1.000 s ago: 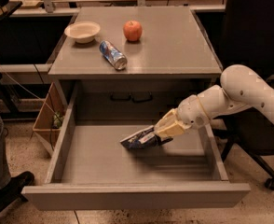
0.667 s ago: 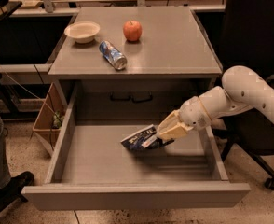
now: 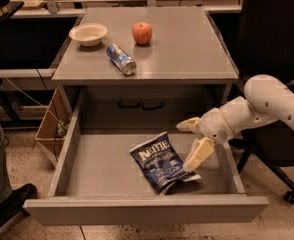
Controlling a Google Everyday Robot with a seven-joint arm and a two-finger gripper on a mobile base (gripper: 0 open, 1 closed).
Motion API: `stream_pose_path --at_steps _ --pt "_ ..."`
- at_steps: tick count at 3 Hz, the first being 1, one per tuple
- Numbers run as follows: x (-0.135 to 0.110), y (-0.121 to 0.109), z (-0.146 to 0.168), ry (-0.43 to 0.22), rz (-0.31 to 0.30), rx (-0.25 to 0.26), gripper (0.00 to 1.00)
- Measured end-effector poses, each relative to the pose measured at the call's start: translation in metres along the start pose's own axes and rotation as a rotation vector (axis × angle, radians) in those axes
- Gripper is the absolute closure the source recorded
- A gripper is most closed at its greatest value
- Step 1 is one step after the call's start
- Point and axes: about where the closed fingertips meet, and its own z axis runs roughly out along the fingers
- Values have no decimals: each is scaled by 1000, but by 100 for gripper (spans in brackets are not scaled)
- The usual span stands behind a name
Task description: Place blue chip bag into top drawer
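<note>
The blue chip bag (image 3: pixel 159 162) is a dark navy foil bag with white lettering. It lies flat on the floor of the top drawer (image 3: pixel 102 169), right of the middle. The drawer is pulled fully out of the grey cabinet. My gripper (image 3: pixel 192 140) is inside the drawer, just right of the bag. Its two cream fingers are spread apart and hold nothing. One finger (image 3: pixel 199 153) touches or hovers at the bag's right edge; the other points left above the drawer.
On the cabinet top (image 3: pixel 187 49) are a cream bowl (image 3: pixel 88 34), a red apple (image 3: pixel 142 33) and a blue-and-silver soda can (image 3: pixel 121 59) on its side. A lower front with two dark handles (image 3: pixel 141 104) is behind the drawer. A wooden box (image 3: pixel 52 126) stands left; a person's leg is at far left.
The gripper has opened and let go of the chip bag, which now lies flat on the drawer floor. The gripper has pulled back to the right.
</note>
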Motion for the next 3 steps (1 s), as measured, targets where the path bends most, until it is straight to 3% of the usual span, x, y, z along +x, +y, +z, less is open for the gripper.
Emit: stream_pose_path --at_steps 1,2,3 --pt "-1 5 -28 17 8 35 0" --pt "-13 4 -86 66 -28 122 0" --pt "-49 -8 -168 104 -148 269 0"
